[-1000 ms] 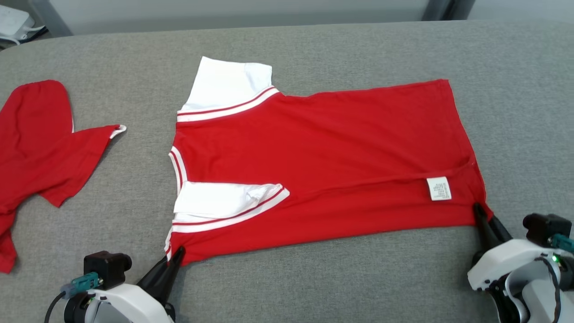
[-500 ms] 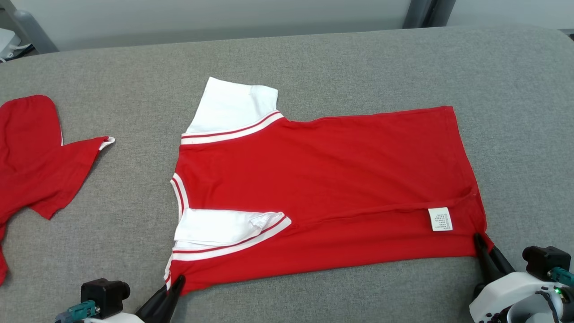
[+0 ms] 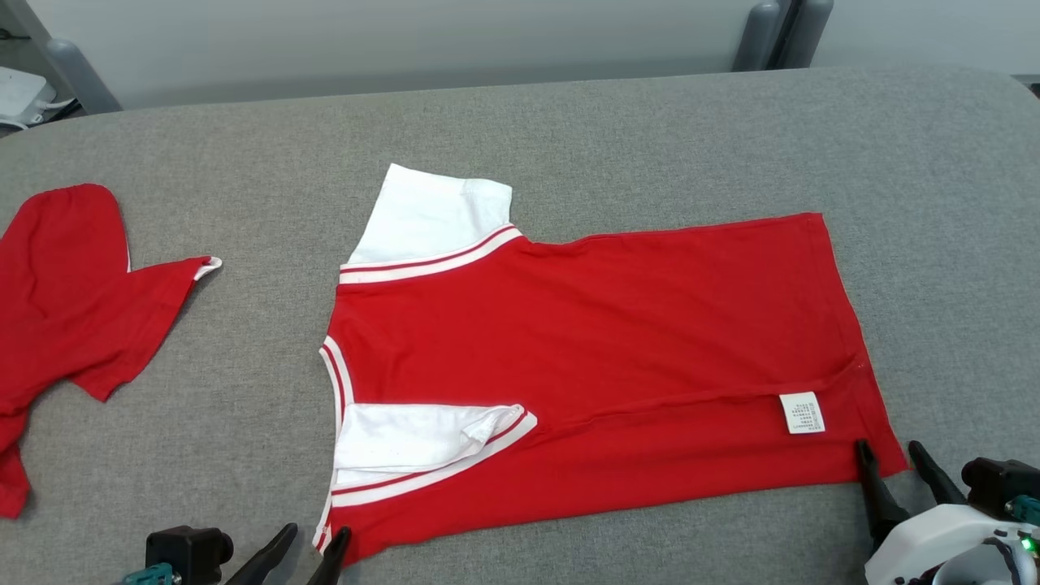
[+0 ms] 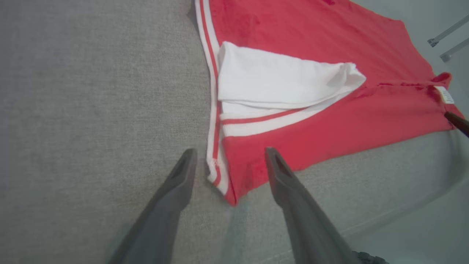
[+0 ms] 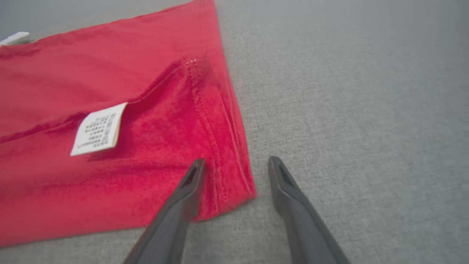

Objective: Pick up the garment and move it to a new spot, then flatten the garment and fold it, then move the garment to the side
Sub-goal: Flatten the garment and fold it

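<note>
Soft, limp garment (image 3: 593, 357), best pinched at its near corners, where left claw (image 3: 315, 532) and right claw (image 3: 887, 447) are held spread.

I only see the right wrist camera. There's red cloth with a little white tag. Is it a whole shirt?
Observer: Yes. The head view shows a red shirt lying flat on the grey table, with a white sleeve sticking out at its far side.
Operator: Where's my other hand?
Observer: The left gripper is open, its fingers astride the shirt's near striped corner.
Operator: Is anything else on the table?
Observer: A second red garment lies apart from the shirt, on the robot's left.
</note>
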`<state>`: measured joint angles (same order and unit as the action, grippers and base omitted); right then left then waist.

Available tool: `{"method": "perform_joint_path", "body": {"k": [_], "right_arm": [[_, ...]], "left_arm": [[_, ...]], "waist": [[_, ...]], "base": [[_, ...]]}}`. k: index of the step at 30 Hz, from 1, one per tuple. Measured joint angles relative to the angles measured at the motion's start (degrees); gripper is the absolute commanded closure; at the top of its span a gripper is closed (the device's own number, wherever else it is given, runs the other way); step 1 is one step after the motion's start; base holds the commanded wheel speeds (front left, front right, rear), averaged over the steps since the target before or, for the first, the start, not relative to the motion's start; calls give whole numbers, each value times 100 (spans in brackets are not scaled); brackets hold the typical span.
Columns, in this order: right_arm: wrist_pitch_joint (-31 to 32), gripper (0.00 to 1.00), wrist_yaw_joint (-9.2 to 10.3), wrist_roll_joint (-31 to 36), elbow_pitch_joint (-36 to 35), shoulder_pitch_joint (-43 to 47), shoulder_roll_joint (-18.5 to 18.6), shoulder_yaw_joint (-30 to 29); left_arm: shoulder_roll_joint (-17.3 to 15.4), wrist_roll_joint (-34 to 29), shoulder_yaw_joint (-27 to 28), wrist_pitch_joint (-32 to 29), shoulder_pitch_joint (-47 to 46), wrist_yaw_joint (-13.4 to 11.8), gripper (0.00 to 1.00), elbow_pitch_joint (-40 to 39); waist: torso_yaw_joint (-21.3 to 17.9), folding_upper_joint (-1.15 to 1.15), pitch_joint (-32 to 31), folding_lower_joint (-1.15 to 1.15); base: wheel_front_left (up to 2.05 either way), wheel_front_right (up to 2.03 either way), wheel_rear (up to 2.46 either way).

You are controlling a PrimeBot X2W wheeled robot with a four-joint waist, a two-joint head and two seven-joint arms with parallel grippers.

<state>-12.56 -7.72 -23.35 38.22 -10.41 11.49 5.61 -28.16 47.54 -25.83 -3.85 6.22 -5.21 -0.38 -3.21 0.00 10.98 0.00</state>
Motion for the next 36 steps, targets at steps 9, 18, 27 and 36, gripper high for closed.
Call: {"method": "perform_joint_path", "body": {"k": [9,18,27,36], "right_arm": [[-75,0,7,444,-242,16,14,-386],[-160,0,7,739,-1402,-18,-288,-131],[-167,0,7,798,-2051,293,-472,298],[-167,0,7,886,-1880,407,-589,461]], "left_arm": [[-200,-23,512,368,173,-516,0,-52],[513,-259,1239,1746,164,-896,0,-470],[1301,-1424,1659,1826,187,-548,0,-594],[1635,-2337,1649,1826,307,-315,0,5]], "waist": [[-5,0,-141,0],[-68,0,-407,0],[-117,0,-862,0],[-229,0,-1017,0]], "base": [[0,0,0],[0,0,0],[0,0,0],[0,0,0]]}}
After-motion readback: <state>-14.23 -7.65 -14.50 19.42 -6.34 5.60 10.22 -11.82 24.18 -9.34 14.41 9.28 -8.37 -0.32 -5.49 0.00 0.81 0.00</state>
